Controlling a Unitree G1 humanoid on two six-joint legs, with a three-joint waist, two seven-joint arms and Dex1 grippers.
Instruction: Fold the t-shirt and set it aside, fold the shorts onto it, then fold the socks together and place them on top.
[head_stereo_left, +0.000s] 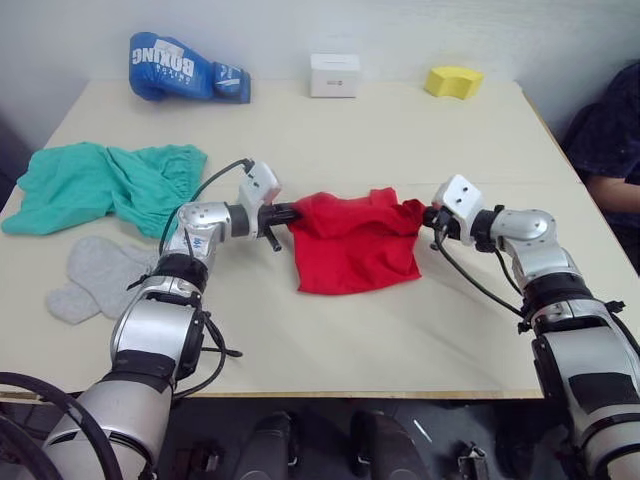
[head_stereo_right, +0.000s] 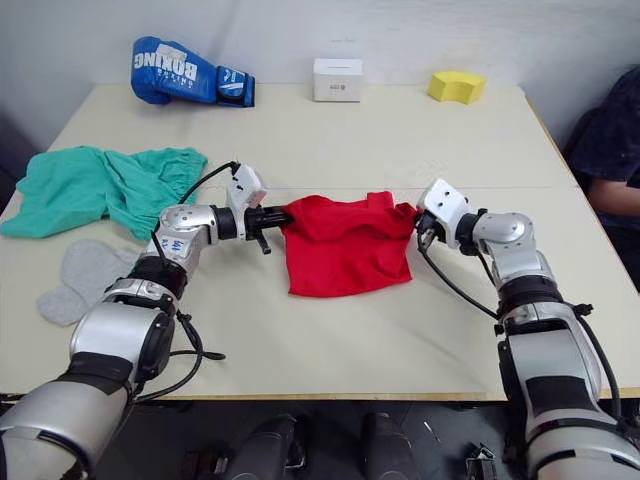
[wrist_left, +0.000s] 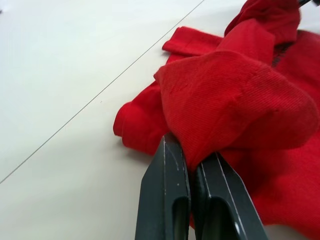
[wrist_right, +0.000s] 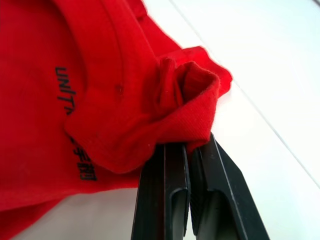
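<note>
t-shirt: bright red, bunching mid-worktop, dark lettering showing
left gripper: pinching its left edge
right gripper: clamping its right edge
shorts, socks: lying near left edge

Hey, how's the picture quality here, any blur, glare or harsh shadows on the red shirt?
Left eye view: soft even light, faint shadows, the t-shirt clear. Left wrist view: weave near the left end effector crisp, far folds soft. Right wrist view: the table glares near-white; the black print is readable but softened.
</note>
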